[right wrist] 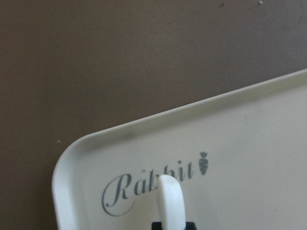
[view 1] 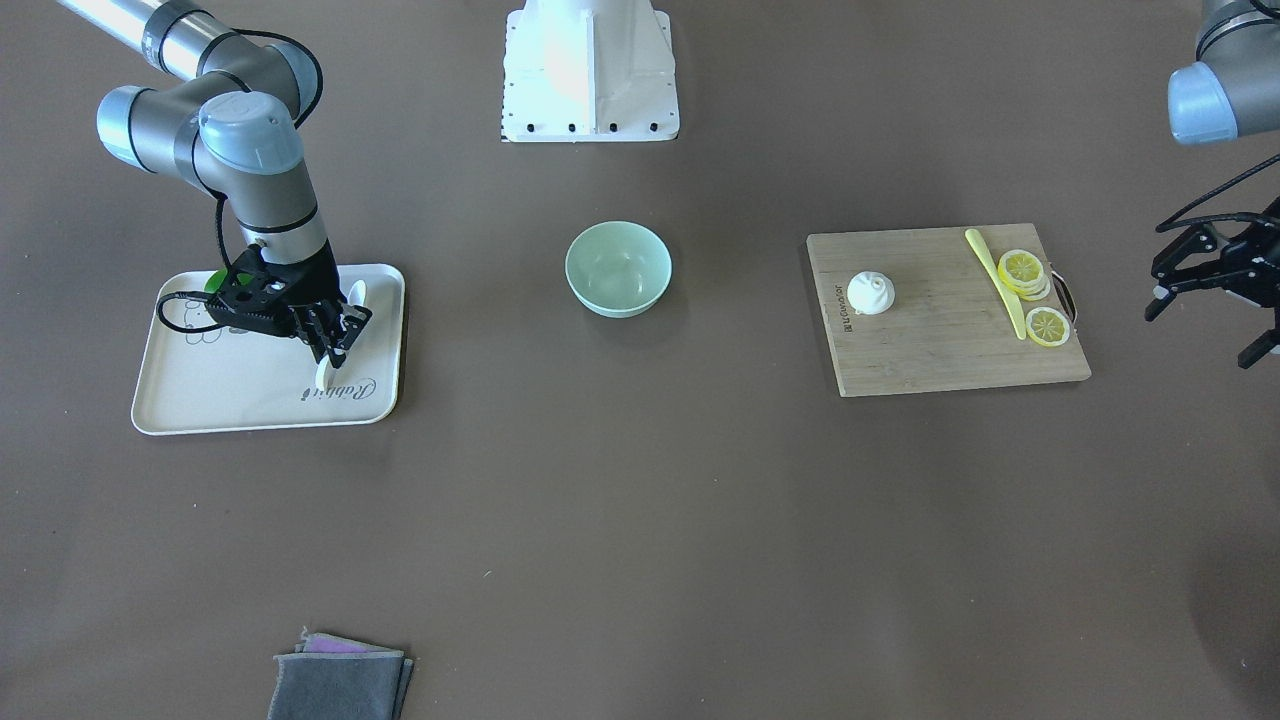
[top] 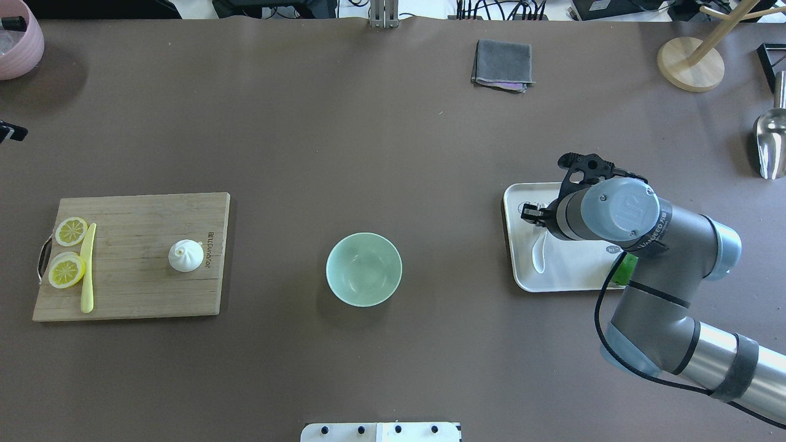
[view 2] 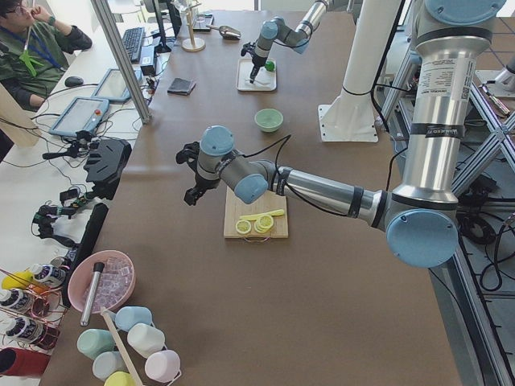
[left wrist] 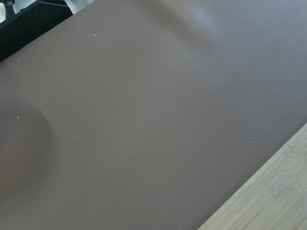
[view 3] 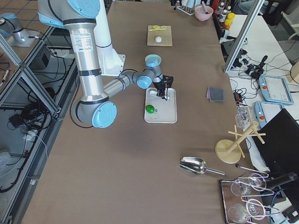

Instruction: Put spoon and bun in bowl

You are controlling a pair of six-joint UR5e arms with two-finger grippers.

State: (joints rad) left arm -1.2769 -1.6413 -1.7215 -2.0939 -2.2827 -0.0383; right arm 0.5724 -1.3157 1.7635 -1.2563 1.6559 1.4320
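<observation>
- Spoon [view 1: 357, 292] in the front-facing view lies on a white tray [view 1: 200, 400]. The right gripper [view 1: 335, 340] stands over its handle, with the jaws drawn in narrow on both sides of it. The bowl [view 1: 618, 305] stands at the middle of the table with nothing in it. The bun [view 1: 871, 293] sits on a wooden board [view 1: 940, 350], near lemon slices [view 1: 1025, 270] and a yellow stick [view 1: 995, 282]. The left gripper [view 1: 1205, 322] hangs beside the board, its jaws wide apart and holding nothing.
- Overhead view: the jaws show beside the right wrist. The scoop of the spoon [top: 539, 256] shows on the tray, well apart from the bowl. The bun is upright on the board.
- Left side view: the gripper of the near arm is above the table, just beside the board.
- Right side view: the near arm reaches down to the tray, where a green thing [view 3: 150, 108] also lies.
- Left wrist view: brown table [left wrist: 144, 120], part of the board and a black thing at the top left.
- Right wrist view: the handle end of the spoon comes out from between the dark jaws, pinched, near the word "Rabbit" on the tray.
</observation>
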